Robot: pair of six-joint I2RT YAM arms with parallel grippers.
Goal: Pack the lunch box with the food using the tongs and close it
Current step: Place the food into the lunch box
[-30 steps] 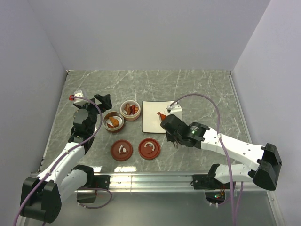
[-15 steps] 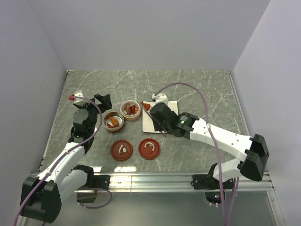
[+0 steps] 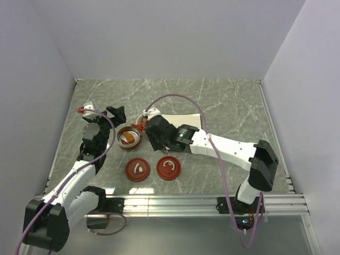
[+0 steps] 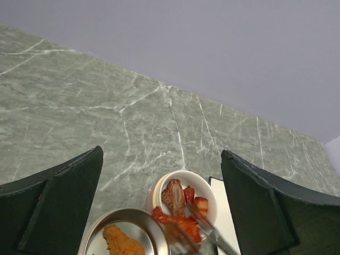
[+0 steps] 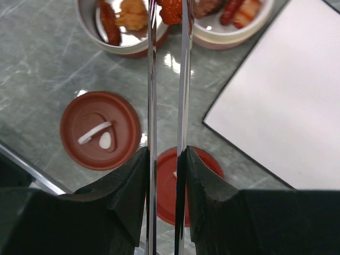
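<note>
Gripping the metal tongs (image 5: 151, 106) between its two fingers, the right gripper (image 5: 167, 159) was only partly closed, as far as the two thin arms of the tongs allowed. The tips of the tongs pinched one red piece of food (image 5: 171, 10), and this piece was above the place where the rims of two round containers come close. The metal-lined container (image 5: 121, 32) had an orange piece and a dark strip inside. The pale container (image 5: 234, 24) had several red-brown pieces. Two red-brown lids (image 3: 137, 169) with white handles lay flat on the marble table (image 3: 223, 101), near the containers. A white plate (image 5: 281, 101) lay just beside the pale container. The left gripper (image 3: 116, 113) stood wide open and held nothing, near the metal-lined container on its far side.
</note>
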